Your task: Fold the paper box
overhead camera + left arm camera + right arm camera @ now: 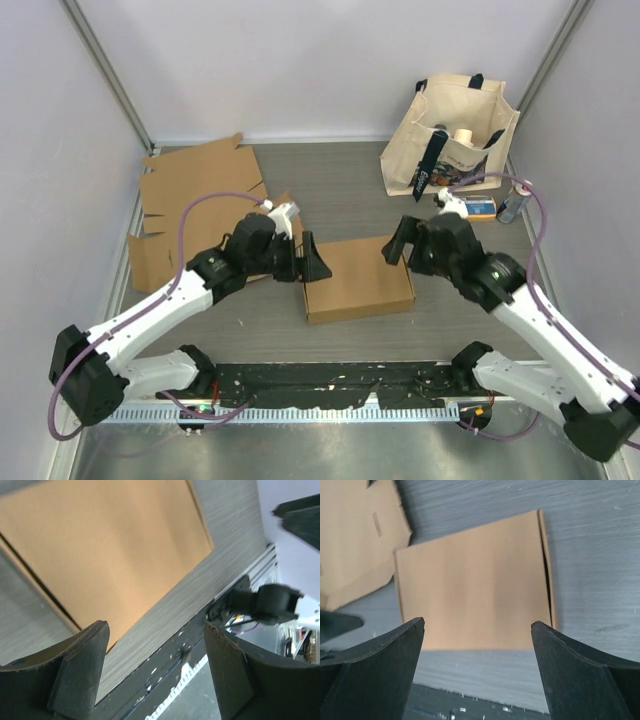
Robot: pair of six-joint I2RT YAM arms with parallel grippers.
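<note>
The paper box (357,278) lies closed and flat in the middle of the table, a plain brown cardboard rectangle. My left gripper (308,262) hovers at its left edge, open and holding nothing. In the left wrist view the box (110,555) fills the upper left, beyond the spread fingers of that gripper (156,627). My right gripper (398,243) sits at the box's far right corner, open and empty too. Seen from the right wrist, the box (472,580) lies flat ahead of that gripper (477,624), clear of both fingertips.
Flat unfolded cardboard sheets (195,195) lie at the back left, also in the right wrist view (355,535). A cream tote bag (450,135) stands at the back right, with a small blue packet (480,205) and a can (513,205) beside it. A black rail (330,380) runs along the near edge.
</note>
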